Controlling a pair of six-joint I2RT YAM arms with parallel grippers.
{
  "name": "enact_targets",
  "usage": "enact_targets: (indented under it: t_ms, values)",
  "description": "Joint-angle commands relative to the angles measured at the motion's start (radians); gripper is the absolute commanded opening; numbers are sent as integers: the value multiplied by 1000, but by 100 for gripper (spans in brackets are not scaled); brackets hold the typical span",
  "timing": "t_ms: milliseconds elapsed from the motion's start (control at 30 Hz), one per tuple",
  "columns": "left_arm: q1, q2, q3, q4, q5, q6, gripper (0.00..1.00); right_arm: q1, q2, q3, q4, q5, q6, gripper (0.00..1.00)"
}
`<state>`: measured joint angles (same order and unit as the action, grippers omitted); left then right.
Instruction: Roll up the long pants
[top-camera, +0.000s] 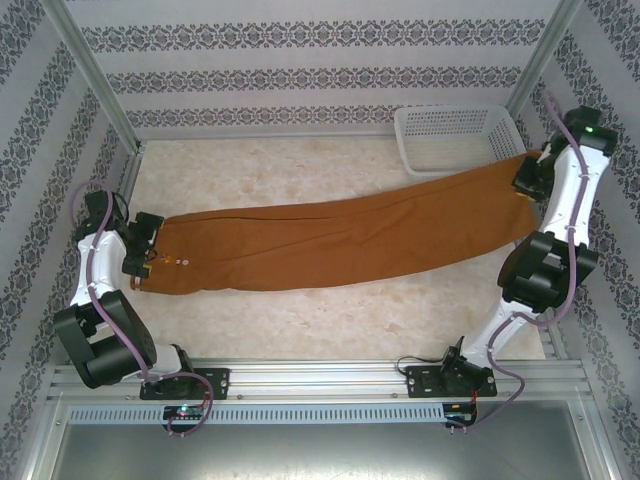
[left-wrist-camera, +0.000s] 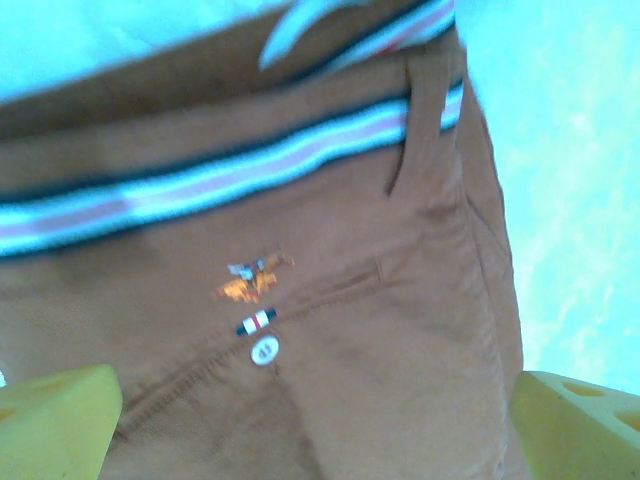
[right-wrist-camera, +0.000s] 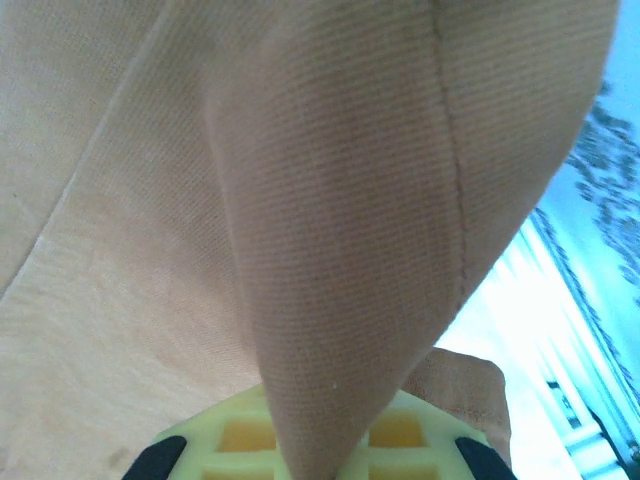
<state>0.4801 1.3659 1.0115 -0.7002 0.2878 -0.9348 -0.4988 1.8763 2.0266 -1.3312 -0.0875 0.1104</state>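
The long pants (top-camera: 350, 235), rust-brown, are stretched across the table from the waist at the left to the leg ends, held up off it at the far right. My left gripper (top-camera: 143, 250) hovers open over the waist. In the left wrist view its yellow fingertips (left-wrist-camera: 55, 420) stand wide apart over the cloth (left-wrist-camera: 400, 330), above a white button (left-wrist-camera: 265, 350) and a striped waistband (left-wrist-camera: 200, 190). My right gripper (top-camera: 528, 178) is shut on the leg end beside the basket. In the right wrist view a fold of the cloth (right-wrist-camera: 330, 250) rises pinched from the gripper (right-wrist-camera: 320, 450).
A white plastic basket (top-camera: 455, 135) stands at the back right, with the leg end touching its front rim. Patterned walls and metal posts close the table on three sides. Bare tabletop (top-camera: 300, 165) lies behind and in front of the pants.
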Motion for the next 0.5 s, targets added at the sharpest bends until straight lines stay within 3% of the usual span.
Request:
enact_targets:
  t_ms: [0, 133, 267, 467]
  values:
    - [3, -10, 45, -42, 8, 6, 100, -4, -35, 9, -58, -1, 32, 0]
    - [3, -18, 53, -54, 7, 8, 100, 79, -63, -38, -56, -116, 58, 0]
    - [3, -29, 57, -74, -1, 16, 100, 228, -113, -93, -28, -260, 104, 0]
    - [2, -38, 70, -94, -2, 19, 100, 451, -219, -195, 168, -475, 297, 0]
